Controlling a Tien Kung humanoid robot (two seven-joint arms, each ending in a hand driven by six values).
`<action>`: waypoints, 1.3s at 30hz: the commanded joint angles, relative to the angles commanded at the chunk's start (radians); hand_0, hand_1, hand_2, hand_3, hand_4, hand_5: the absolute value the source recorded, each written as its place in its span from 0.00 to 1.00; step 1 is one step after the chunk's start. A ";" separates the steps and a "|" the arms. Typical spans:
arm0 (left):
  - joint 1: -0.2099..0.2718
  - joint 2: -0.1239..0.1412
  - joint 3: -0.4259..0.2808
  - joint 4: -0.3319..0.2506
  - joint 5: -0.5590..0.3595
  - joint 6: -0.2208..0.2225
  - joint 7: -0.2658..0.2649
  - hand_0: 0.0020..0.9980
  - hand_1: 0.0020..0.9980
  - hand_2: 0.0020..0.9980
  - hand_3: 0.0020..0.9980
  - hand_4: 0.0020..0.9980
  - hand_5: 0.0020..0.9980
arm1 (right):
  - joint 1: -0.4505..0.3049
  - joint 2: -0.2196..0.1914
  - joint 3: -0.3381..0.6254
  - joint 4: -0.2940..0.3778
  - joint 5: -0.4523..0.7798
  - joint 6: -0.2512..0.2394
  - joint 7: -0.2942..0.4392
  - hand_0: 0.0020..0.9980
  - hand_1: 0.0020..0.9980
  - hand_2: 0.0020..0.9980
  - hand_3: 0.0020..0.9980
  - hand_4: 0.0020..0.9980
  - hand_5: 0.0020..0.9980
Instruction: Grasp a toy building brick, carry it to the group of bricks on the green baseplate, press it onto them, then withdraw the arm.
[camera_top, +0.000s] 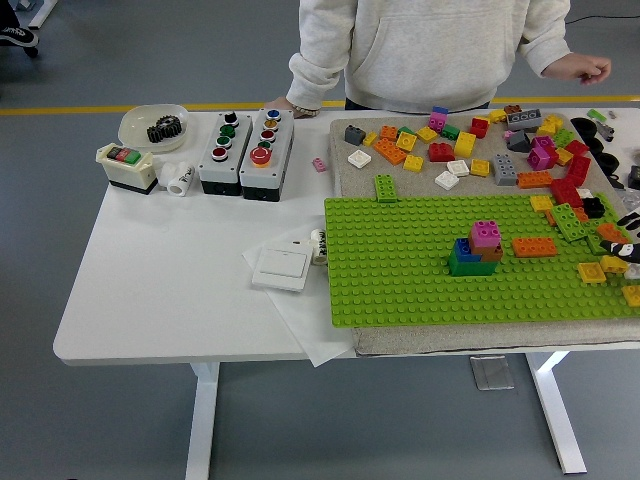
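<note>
Only a sliver of the right hand shows: a dark bit poking in over the right edge of the green baseplate, low above the loose bricks there. Honestly can't tell whether it's open, closed or holding anything, too little of it is in frame. It sits right among an orange brick and a yellow brick at the baseplate's right end.

The group of bricks stands a bit right of the baseplate's middle, well apart from that hand, off to the hand's left. It's a green brick at the bottom, blue and brownish-orange ones on that, and a pink one on top. Between the stack and the hand there's a flat orange 2x4 brick lying on the baseplate, just beside the stack.

Behind the baseplate, a big scatter of loose bricks covers the grey mat. A person stands beyond the baseplate's far side, one hand resting at the table's far edge, the other hand lifted in the air past the baseplate's far right corner.
</note>
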 joint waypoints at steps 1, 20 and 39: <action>-0.001 0.000 0.001 0.000 -0.001 -0.001 0.000 0.87 0.88 0.89 0.66 0.75 0.63 | 0.003 0.006 -0.010 -0.005 0.001 0.000 0.000 0.58 0.61 0.64 0.62 0.87 0.47; -0.011 0.001 -0.003 -0.006 0.016 -0.008 -0.003 0.87 0.88 0.89 0.66 0.74 0.63 | 0.002 0.026 0.009 -0.022 0.051 -0.038 0.021 0.64 0.64 0.68 0.63 0.86 0.50; -0.018 0.000 -0.010 -0.010 0.030 -0.011 -0.009 0.87 0.87 0.88 0.66 0.74 0.63 | -0.007 0.050 -0.029 -0.050 0.095 0.022 0.018 0.79 0.77 0.77 0.76 0.88 0.50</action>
